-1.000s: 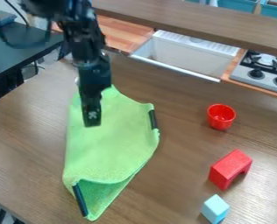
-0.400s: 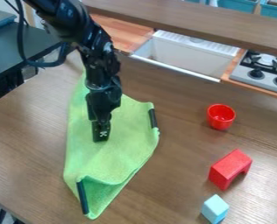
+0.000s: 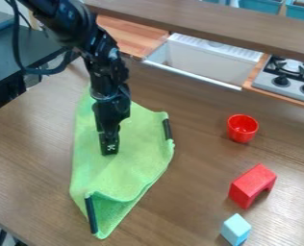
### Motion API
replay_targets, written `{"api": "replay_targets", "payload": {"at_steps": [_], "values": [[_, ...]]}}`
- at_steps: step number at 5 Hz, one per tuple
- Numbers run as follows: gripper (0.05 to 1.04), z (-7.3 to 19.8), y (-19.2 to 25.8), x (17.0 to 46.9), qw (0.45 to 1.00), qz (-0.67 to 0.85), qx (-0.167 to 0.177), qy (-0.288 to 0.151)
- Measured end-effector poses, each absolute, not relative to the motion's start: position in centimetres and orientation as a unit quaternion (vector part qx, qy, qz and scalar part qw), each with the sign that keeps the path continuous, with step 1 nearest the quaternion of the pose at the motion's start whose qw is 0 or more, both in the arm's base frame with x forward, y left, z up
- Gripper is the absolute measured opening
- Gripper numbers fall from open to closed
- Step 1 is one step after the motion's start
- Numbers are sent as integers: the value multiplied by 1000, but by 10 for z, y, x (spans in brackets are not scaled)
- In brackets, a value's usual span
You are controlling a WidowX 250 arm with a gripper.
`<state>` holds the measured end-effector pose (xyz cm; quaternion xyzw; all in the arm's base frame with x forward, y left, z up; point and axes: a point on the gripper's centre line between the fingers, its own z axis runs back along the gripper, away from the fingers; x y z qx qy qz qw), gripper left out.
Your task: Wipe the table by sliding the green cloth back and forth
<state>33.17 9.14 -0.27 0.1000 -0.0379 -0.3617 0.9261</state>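
Note:
The black gripper [image 3: 109, 150] points down onto the middle of a green cloth [image 3: 132, 166], its tip at or just over the fabric. Whether it pinches any of the cloth cannot be made out. The cloth lies spread on the brown table, with dark strips at its right edge and its lower left corner. Near that lower corner a flap is folded over, with a raised, wavy edge.
On the table's right side stand a red cup [image 3: 243, 128], a red arch block [image 3: 251, 186] and a light blue block [image 3: 235, 229]. Behind the table are a white sink [image 3: 203, 62], a stove [image 3: 289, 79] and a raised wooden shelf [image 3: 212, 21].
The gripper has come down and toward the camera onto the cloth's middle, then shifted slightly left. The cloth's upper left part and its lower fold have moved a little.

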Motion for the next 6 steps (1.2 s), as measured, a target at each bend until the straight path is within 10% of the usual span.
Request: {"api": "replay_targets", "payload": {"at_steps": [6], "values": [[1001, -7, 191, 271, 947, -317, 57, 8]]}}
